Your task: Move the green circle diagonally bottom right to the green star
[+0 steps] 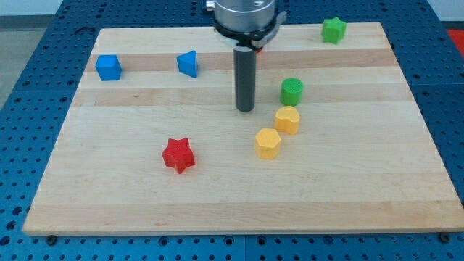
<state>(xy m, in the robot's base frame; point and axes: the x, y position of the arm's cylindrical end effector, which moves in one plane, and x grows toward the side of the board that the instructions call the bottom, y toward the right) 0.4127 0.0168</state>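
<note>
The green circle (292, 91) stands right of the board's middle. The green star (333, 30) sits near the view's top right edge of the board, well above and to the right of the circle. My tip (246, 109) is down on the board, a little to the left of the green circle and slightly below it, with a gap between them. It touches no block.
Two yellow blocks (287, 119) (268, 143) lie just below the green circle. A red star (178, 155) is at lower left. A blue cube (109, 67) and a blue triangle-like block (188, 63) are at upper left. A red block (259, 49) is mostly hidden behind the rod.
</note>
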